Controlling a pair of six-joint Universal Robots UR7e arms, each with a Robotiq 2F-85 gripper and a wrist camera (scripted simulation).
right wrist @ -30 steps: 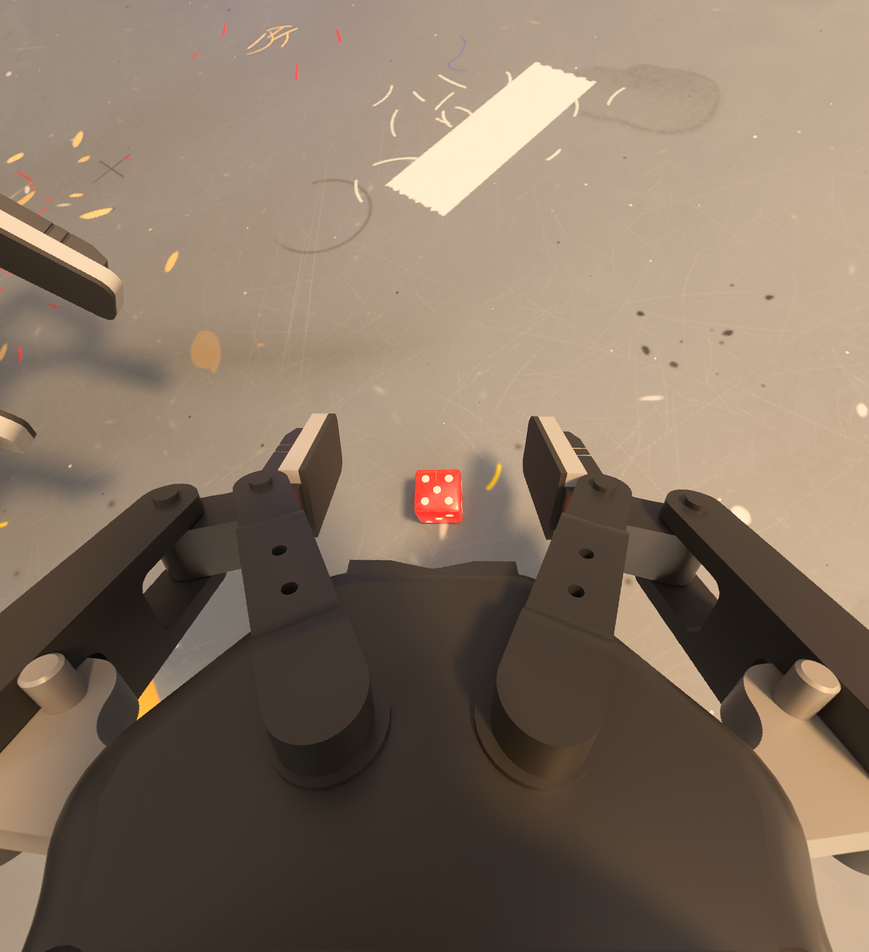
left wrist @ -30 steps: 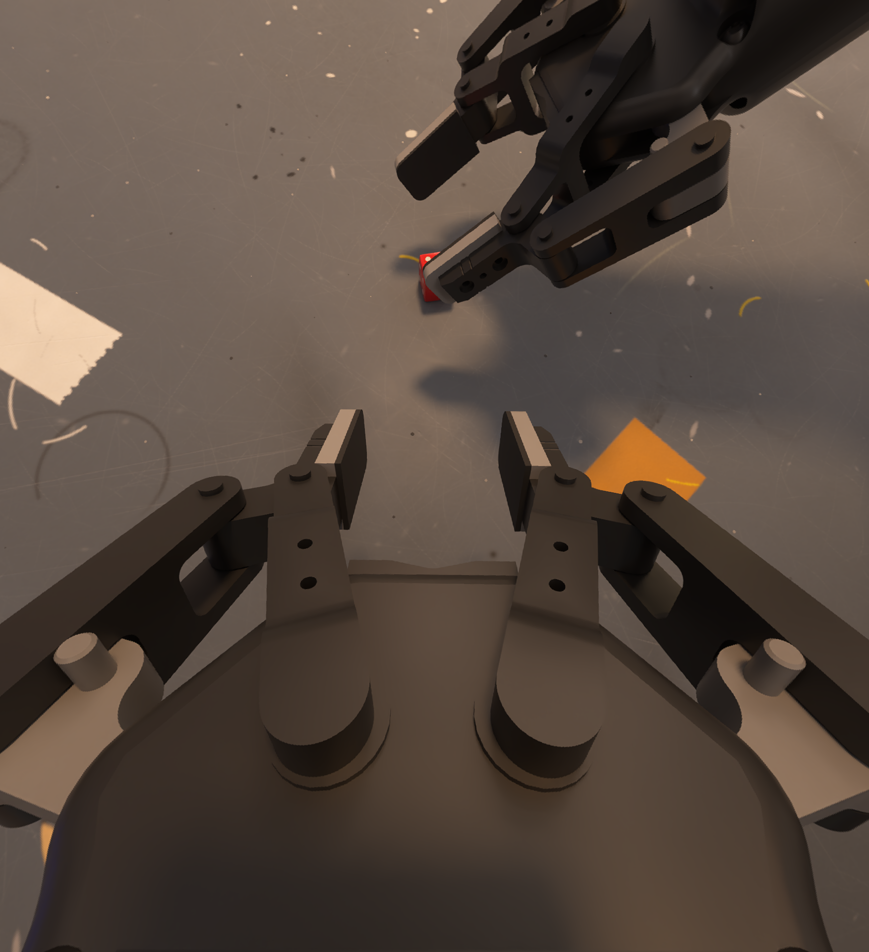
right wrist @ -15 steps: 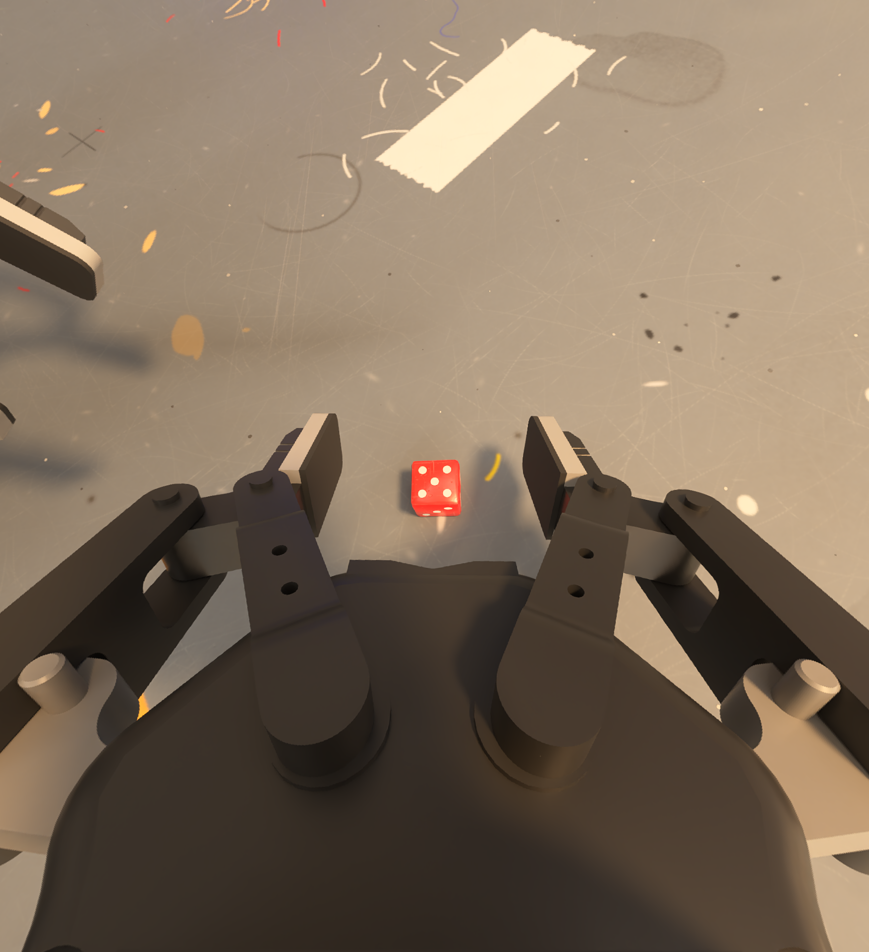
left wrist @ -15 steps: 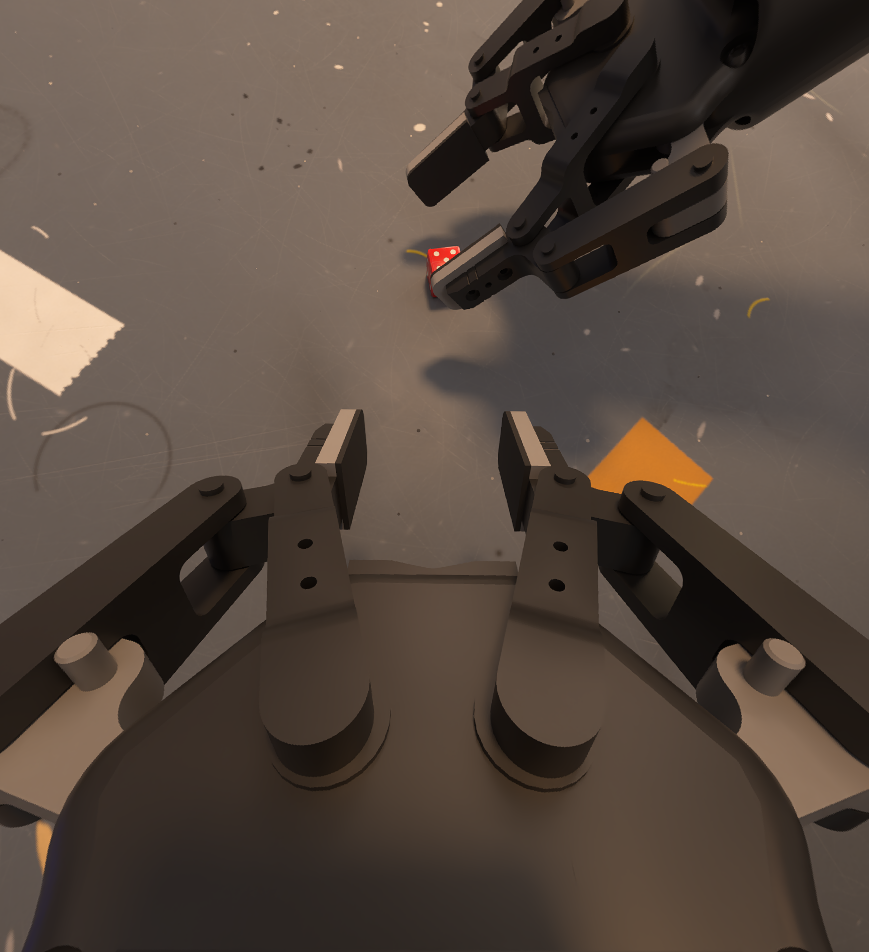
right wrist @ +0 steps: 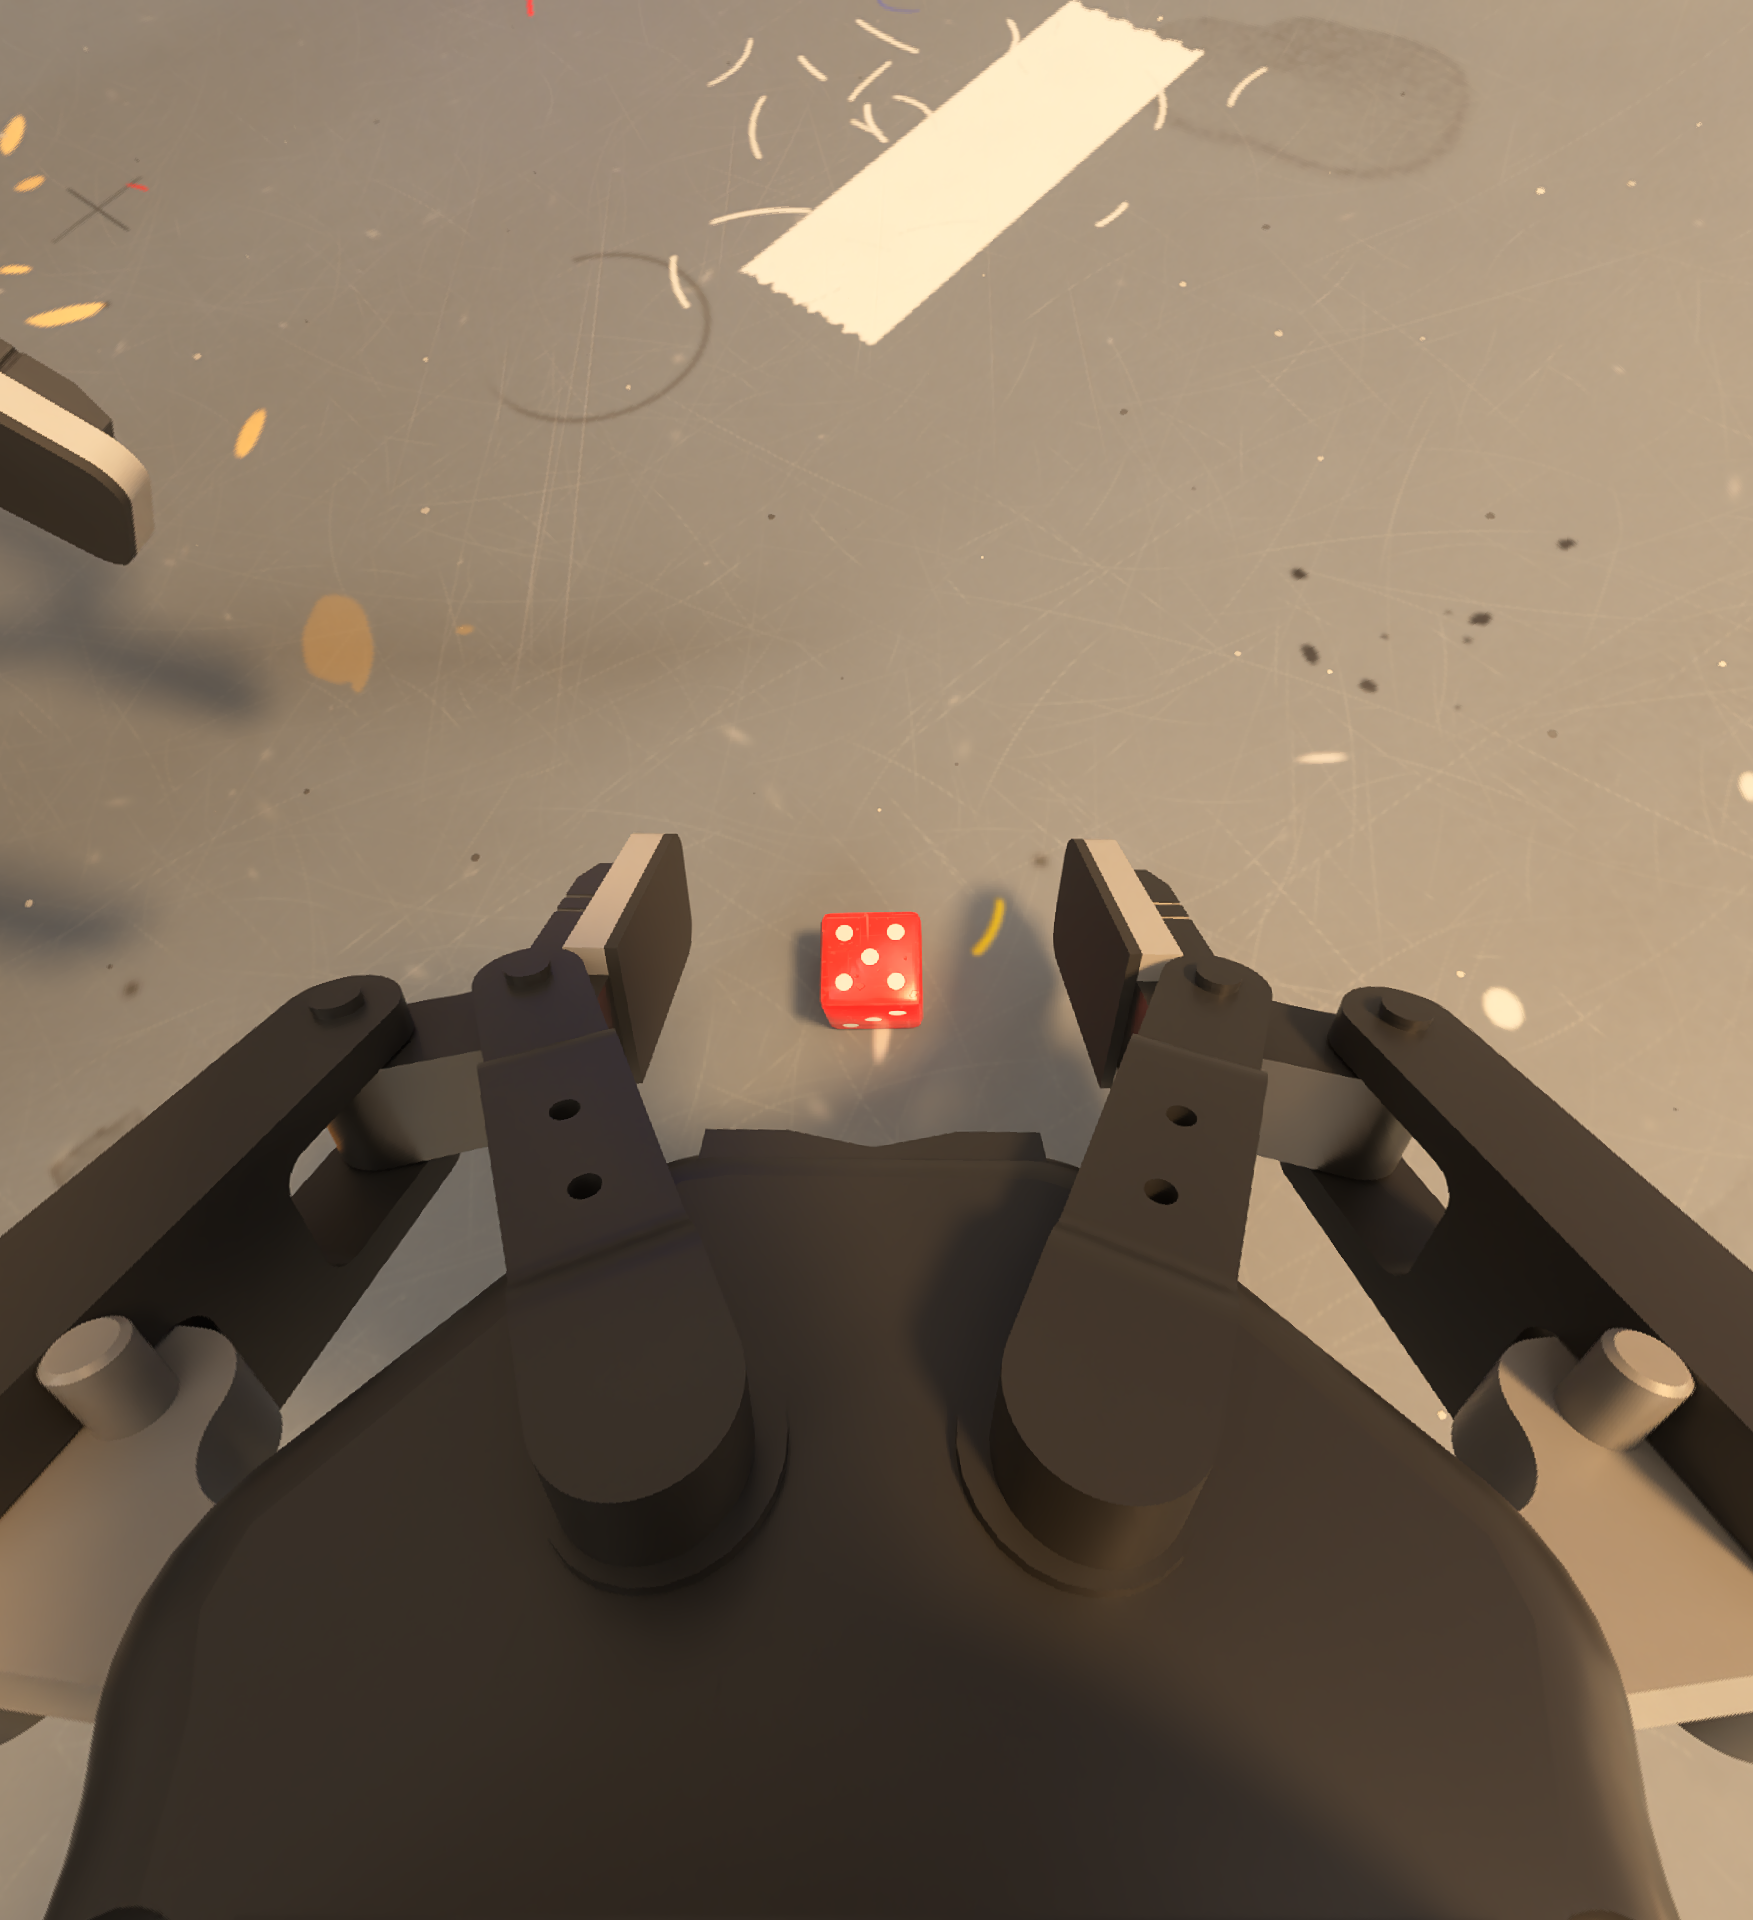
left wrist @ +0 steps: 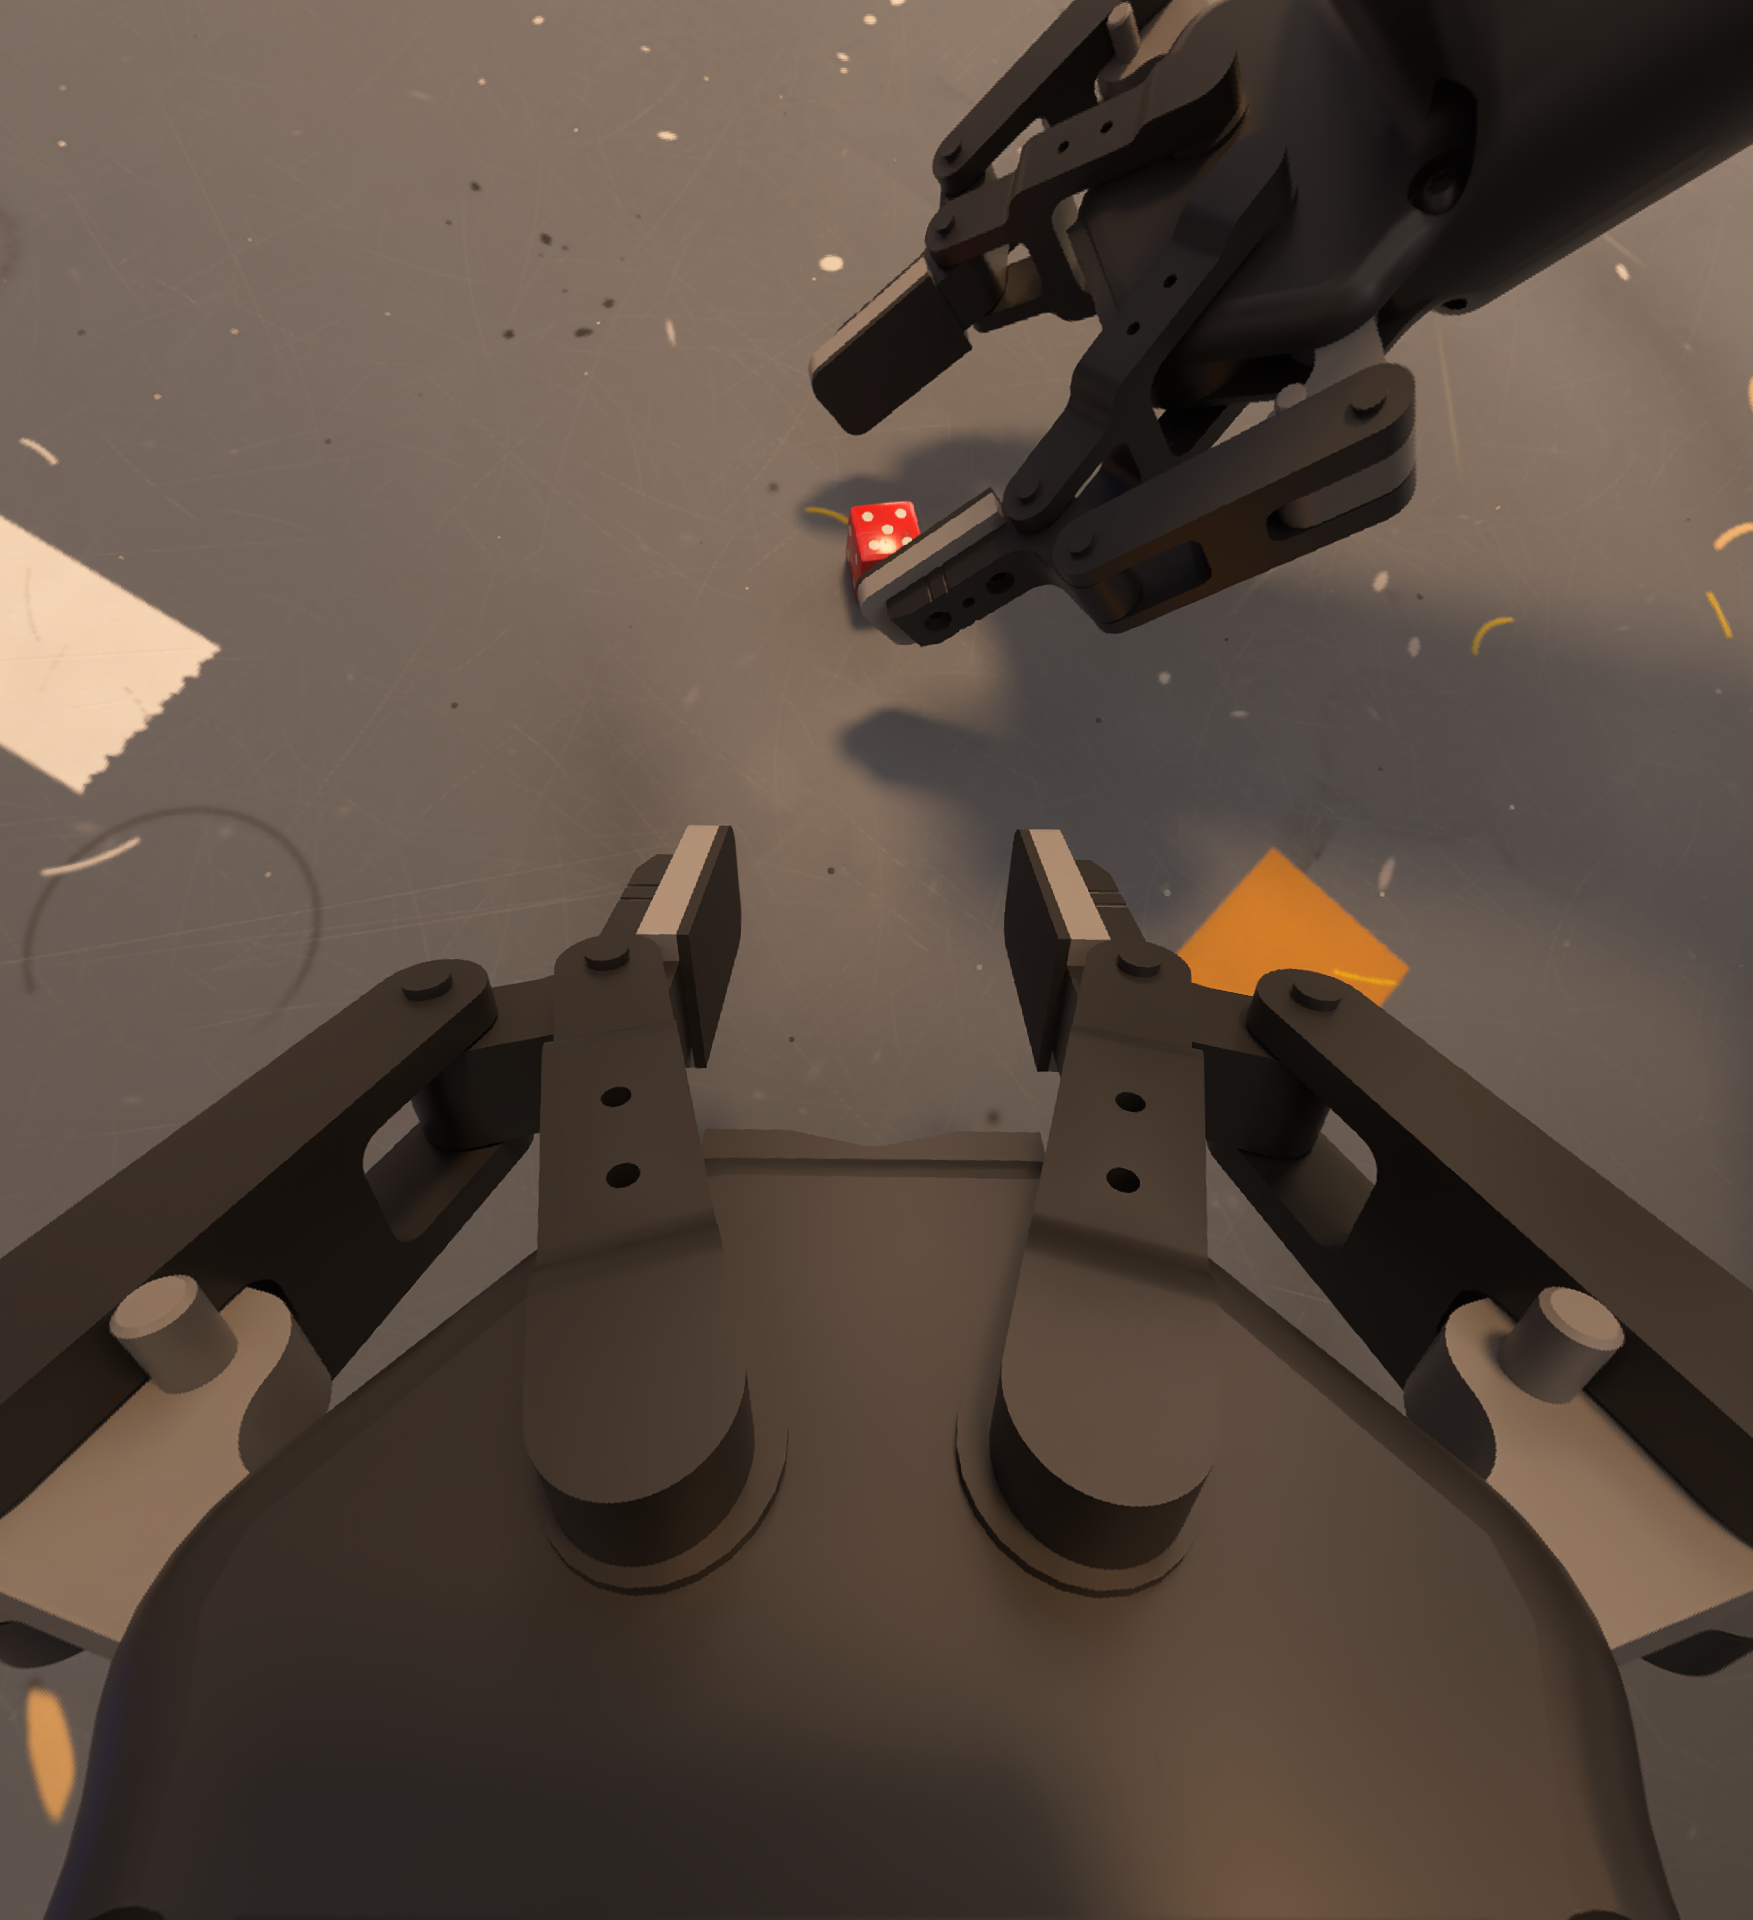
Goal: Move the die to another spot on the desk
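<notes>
Right two-finger dark metal gripper (right wrist: 872,935) hangs spread wide over the small red white-spotted die (right wrist: 871,969), which sits on the scuffed grey desk (right wrist: 1267,623) between its pads, touching neither. An off-centre close could nudge the die aside. Pad height above the desk is unclear.

The grey desk (right wrist: 1267,935) is scratched and speckled (many small marks), with pale tape (right wrist: 965,171) and an orange patch (left wrist: 1287,925).
</notes>
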